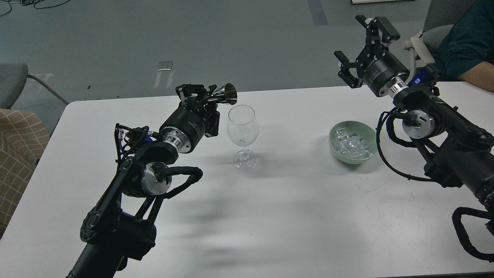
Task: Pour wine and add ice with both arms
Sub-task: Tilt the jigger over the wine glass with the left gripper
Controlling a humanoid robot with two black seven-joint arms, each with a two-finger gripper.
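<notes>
A clear stemmed wine glass [242, 133] stands upright on the white table [270, 200]. My left gripper [202, 97] is shut on a small shiny metal measuring cup [225, 94], held tipped on its side with its mouth just left of and above the glass rim. No stream of wine shows. A pale green bowl [352, 148] to the right holds several clear ice cubes [353, 146]. My right gripper [361, 48] is open and empty, raised above the table's far edge, beyond the bowl.
A person's arm in a dark teal sleeve [469, 54] rests at the table's far right corner. A checked cushion [17, 154] and a grey chair [13, 83] stand off the table's left side.
</notes>
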